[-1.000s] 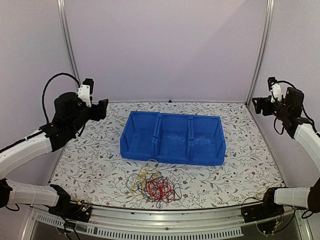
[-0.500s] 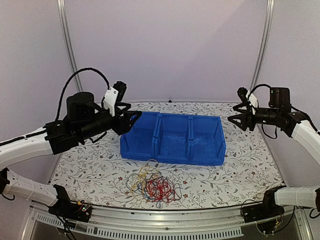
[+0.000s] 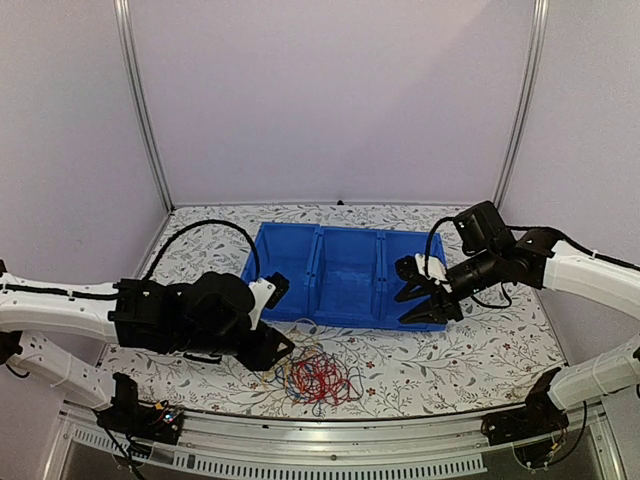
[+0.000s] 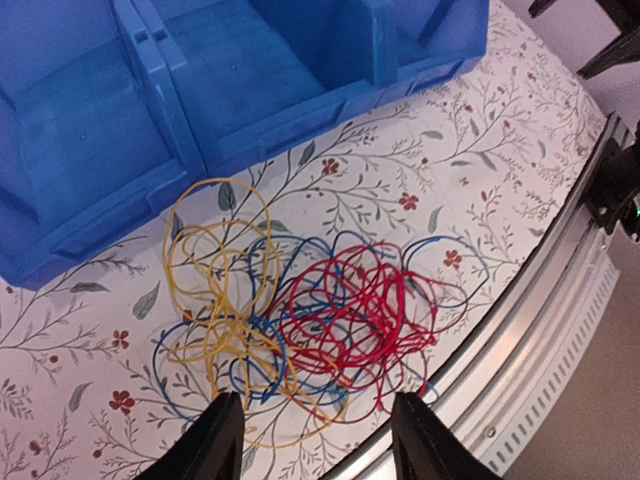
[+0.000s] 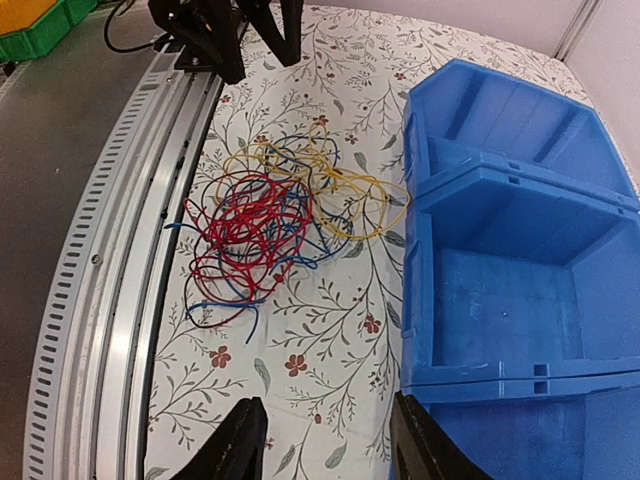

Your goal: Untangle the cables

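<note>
The cables [image 3: 312,378] lie in one tangled heap of red, yellow and blue wires on the table's near middle, in front of the blue bin. In the left wrist view the yellow loops [image 4: 222,285] sit left of the red bundle [image 4: 365,315], with blue wires [image 4: 255,355] woven through both. My left gripper [image 3: 277,352] hovers just left of the heap, open and empty [image 4: 315,440]. My right gripper [image 3: 418,296] is open and empty [image 5: 322,440] above the bin's front right edge; its view shows the heap [image 5: 265,225] further off.
A blue three-compartment bin [image 3: 440,300] stands behind the heap, with nothing visible inside. The metal rail [image 3: 330,440] runs along the table's near edge, close to the red wires. Floral tablecloth [image 3: 490,350] lies to the right.
Both arms have swung in from the sides and dropped toward the table. The left gripper now sits beside the heap; the right gripper is over the bin's right front. The cables have not moved.
</note>
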